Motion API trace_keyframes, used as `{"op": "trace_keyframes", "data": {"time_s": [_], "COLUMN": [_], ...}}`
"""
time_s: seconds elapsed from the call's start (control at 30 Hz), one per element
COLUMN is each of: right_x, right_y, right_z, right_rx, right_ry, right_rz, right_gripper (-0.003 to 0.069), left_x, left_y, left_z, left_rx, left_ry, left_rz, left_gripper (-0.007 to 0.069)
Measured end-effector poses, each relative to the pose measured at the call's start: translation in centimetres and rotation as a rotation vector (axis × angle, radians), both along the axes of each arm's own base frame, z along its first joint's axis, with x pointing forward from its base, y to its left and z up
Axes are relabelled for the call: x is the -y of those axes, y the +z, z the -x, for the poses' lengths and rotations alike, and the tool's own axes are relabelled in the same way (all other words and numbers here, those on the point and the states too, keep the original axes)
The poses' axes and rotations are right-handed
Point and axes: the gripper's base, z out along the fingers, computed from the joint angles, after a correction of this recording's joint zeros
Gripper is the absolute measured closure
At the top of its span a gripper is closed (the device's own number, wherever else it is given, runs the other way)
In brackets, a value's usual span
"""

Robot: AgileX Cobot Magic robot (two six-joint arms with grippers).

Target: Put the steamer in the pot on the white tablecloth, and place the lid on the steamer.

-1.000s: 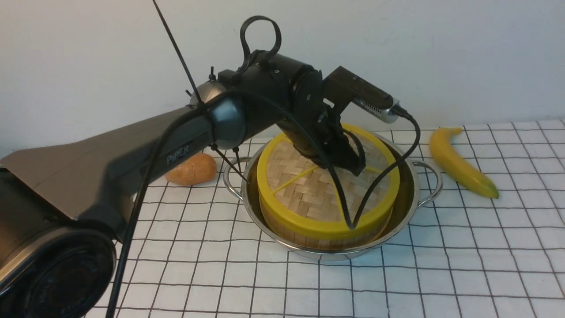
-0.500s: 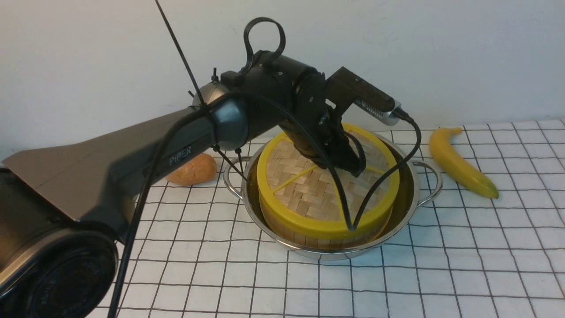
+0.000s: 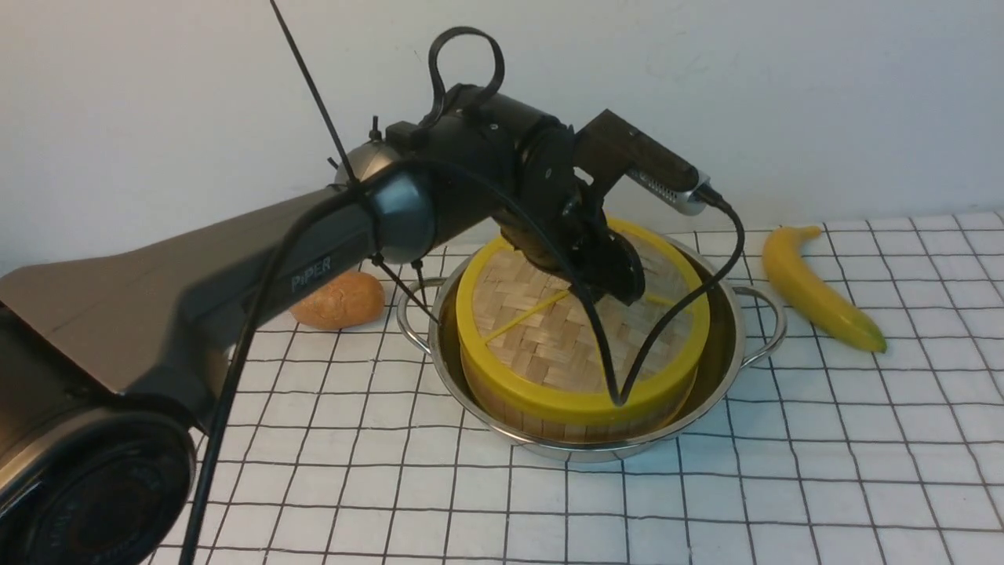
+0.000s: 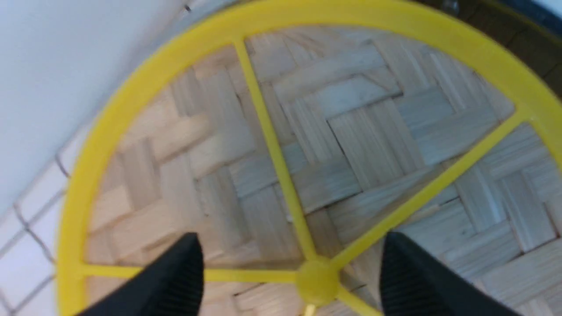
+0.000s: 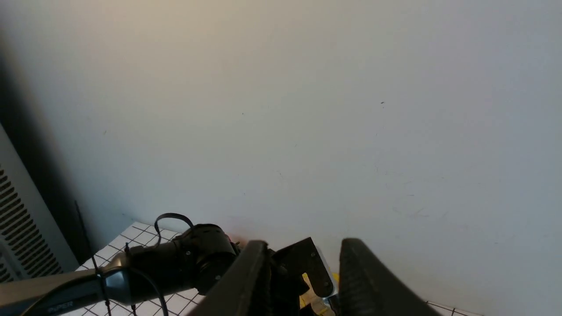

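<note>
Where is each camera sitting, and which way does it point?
Front view: between the two arms, facing forward over the steamer in the pot; the left arm shows.
Left wrist view: on the left wrist, facing the lid; both fingertips of its end effector show, apart.
Right wrist view: on the right wrist, facing mostly the wall; its own two fingertips show, apart.
Shared: front and left wrist views both show the lid; front and right wrist views, the left arm.

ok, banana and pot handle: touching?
Apart. The front view shows bare gridded cloth between the banana and the nearer loop handle of the pot.
</note>
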Motion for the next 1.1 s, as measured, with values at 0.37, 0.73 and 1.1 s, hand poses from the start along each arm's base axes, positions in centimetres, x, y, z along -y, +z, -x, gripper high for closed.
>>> {"op": "trace_keyframes", "data": {"time_s": [0.37,0.73,1.1], "right_x": [0.0,0.5,1.6], "right_y": [-0.1,-9.2,-22.7], "right_z": [-0.1,-1.8,0.1], "right_rx": [0.018,-0.179,-0.243], "right_ry": [0.007,-0.049,-0.111], "right_rz": [0.043,0.277,0.267], "right_gripper": [0.0414,0.0414,0.0504], "left_x": [-6.4,-12.6,-18.3], "left_y": [13.8,23.0,15.4], "left_z": [6.3,17.1,26.7], "left_rx": [0.161,0.201,0.177], "left_ry": [0.064,0.046,0.016], "left_rz": [-0.115,0.077,0.159], "left_gripper": [0.0280,0.0648,0.0648]}}
